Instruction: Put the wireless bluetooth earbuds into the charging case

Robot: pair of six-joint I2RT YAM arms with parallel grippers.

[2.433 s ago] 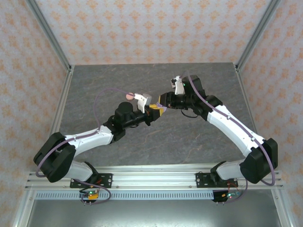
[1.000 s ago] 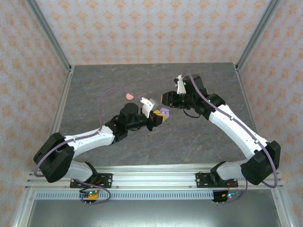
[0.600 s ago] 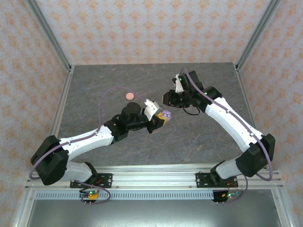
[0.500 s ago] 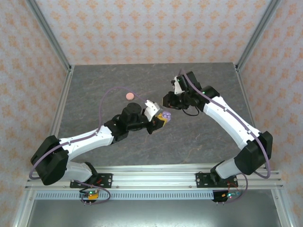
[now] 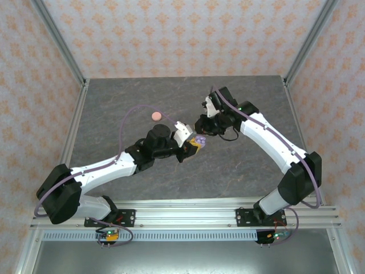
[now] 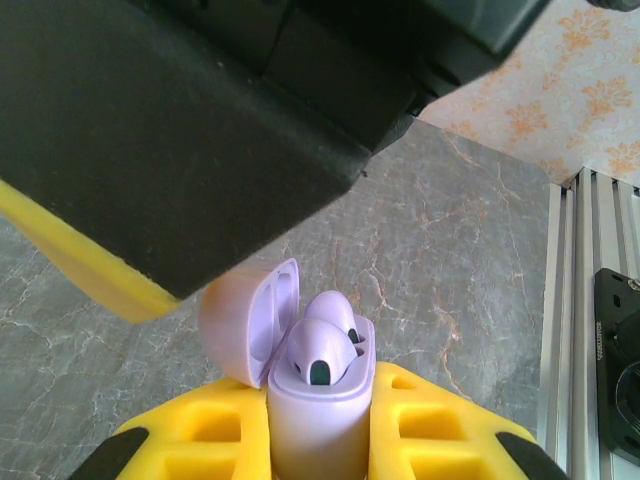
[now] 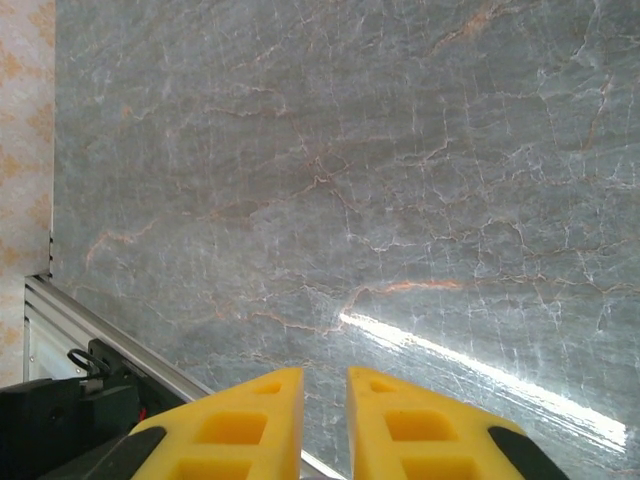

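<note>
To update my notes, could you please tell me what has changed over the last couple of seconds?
The right gripper has parted from the lilac case, its jaws narrowed with nothing between them. The left gripper edged slightly right, and the case's open lid and two seated lilac earbuds came into sight. Unchanged: the left grip on the case, and the pink case.

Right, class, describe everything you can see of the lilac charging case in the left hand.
The lilac charging case is rounded and looks like smooth, glossy plastic. It stands upright, pinched between the yellow fingers of the left hand, over the grey marbled table. Its hinged lid is swung open to one side. Two lilac earbuds sit in it, tops showing.
</note>
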